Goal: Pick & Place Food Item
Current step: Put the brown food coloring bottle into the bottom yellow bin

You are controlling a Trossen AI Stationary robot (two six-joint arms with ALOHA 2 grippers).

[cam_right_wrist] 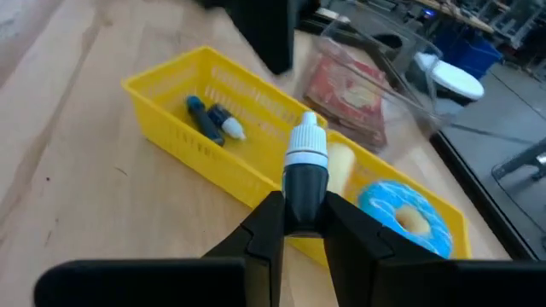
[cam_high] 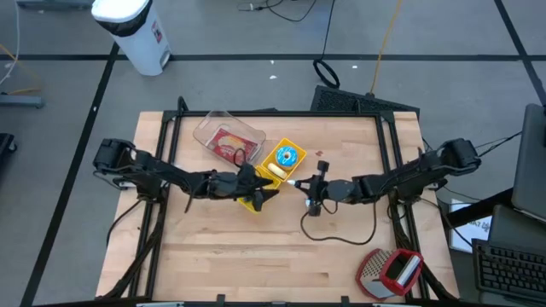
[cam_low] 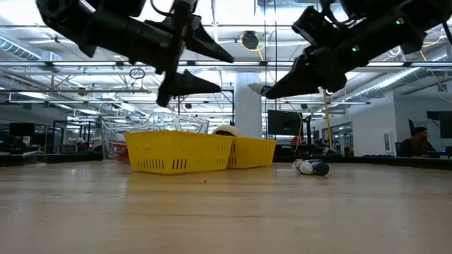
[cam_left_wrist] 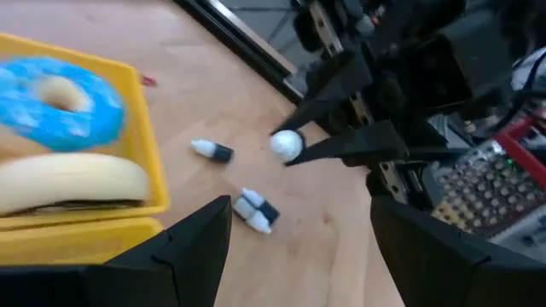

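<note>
A blue-iced donut (cam_left_wrist: 60,107) and a banana (cam_left_wrist: 72,183) lie in a yellow basket (cam_high: 286,158) at the table's middle. A second yellow basket (cam_right_wrist: 162,102) beside it holds two small bottles (cam_right_wrist: 213,119). My right gripper (cam_right_wrist: 304,213) hovers just right of the baskets, shut on a small dark bottle with a white cap (cam_right_wrist: 304,153). My left gripper (cam_left_wrist: 299,247) hangs open above the nearer basket, facing the right gripper (cam_left_wrist: 341,145), with nothing between its fingers. Three more small bottles (cam_left_wrist: 235,183) lie on the table. My right gripper pinches the small bottle's dark body (cam_right_wrist: 304,183) between its two fingers, below the white cap. The fingers come nearly level from the table's right, slanting a little down. The bottle points ahead past the fingertips, cap (cam_left_wrist: 287,143) foremost, lifted clear of the table.
A clear container (cam_high: 229,141) with red packaged food stands behind the baskets toward the far left. A red and grey object (cam_high: 391,271) sits at the near right corner. A cable (cam_high: 341,226) loops on the wood below the right arm. The near half of the table is bare wood.
</note>
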